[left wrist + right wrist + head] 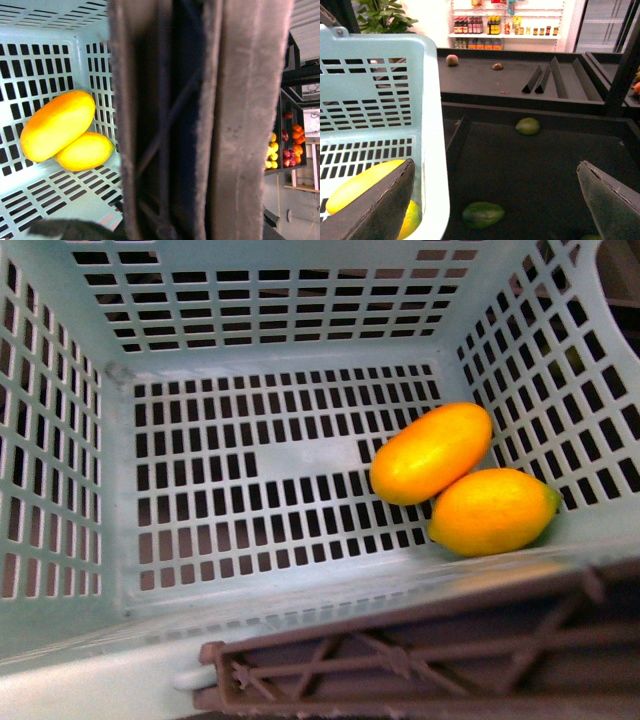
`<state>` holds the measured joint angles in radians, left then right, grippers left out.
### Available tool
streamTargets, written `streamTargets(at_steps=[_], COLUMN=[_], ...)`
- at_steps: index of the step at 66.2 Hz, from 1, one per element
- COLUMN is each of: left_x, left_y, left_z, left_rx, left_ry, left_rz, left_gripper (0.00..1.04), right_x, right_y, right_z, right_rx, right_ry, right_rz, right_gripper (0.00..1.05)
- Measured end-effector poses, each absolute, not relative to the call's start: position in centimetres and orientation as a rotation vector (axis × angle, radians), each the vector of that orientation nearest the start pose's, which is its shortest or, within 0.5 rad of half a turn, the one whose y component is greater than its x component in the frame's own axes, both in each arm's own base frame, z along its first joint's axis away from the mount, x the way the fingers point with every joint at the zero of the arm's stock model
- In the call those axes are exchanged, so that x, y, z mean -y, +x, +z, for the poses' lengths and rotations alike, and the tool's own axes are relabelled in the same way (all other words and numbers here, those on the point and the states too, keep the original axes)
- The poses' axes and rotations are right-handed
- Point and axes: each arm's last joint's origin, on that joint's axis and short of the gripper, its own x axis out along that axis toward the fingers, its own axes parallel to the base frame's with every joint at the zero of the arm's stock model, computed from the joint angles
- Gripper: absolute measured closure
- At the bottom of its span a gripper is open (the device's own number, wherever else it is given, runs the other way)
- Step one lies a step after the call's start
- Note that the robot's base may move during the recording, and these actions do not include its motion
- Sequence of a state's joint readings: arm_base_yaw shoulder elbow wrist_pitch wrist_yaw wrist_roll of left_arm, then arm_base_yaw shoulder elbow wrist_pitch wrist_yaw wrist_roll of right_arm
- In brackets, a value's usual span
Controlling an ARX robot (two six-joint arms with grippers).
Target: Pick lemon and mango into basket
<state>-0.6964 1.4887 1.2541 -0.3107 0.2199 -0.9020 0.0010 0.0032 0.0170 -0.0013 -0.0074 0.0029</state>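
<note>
Fruit placement is judged complete: the mango (431, 452) and the lemon (493, 511) are seen lying touching each other on the slotted floor of the basket (60, 480), in the corner by its right wall, so nothing appears left to be picked. The right claw (495, 200) is held empty with its pads spread wide apart, poised over the basket's rim and the dark produce bin (530, 165) beside it. The left claw itself is not shown; its wrist camera is pressed close to the brown handle (200, 120).
</note>
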Motion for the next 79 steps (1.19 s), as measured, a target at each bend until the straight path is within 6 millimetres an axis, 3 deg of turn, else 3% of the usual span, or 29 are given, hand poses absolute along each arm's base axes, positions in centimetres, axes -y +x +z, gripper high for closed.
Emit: streamTargets(at_steps=[17,28,35,55,69,79], left_x=[21.8,23.0,22.8,20.8,18.8,18.2], left_y=[25.2,26.5,29.0,37.2,41.9,44.3], left_z=[31.9,31.4,30.1,23.1,21.5,20.0], left_rx=[-0.886,-0.599,-0.545,-0.569,-0.501,-0.458], left_ry=[-0.673,-0.848,-0.879,-1.072,-1.261,-1.280], left_rz=[-0.571,-0.290,-0.217,0.008,0.140,0.233], left_gripper=[0.90,0.91,0.91,0.91,0.91,0.91], right_x=[0.0,0.0,0.0,0.0,0.0,0.0], right_y=[9.7,9.7,9.7,9.7,9.7,9.7], right_z=[16.9,16.9,16.9,16.9,16.9,16.9], right_rx=[0.013,0.013,0.013,0.013,0.013,0.013], right_ry=[0.003,0.003,0.003,0.003,0.003,0.003], right_rz=[0.002,0.002,0.000,0.000,0.000,0.001], right_gripper=[0.09,0.09,0.09,0.09,0.09,0.09])
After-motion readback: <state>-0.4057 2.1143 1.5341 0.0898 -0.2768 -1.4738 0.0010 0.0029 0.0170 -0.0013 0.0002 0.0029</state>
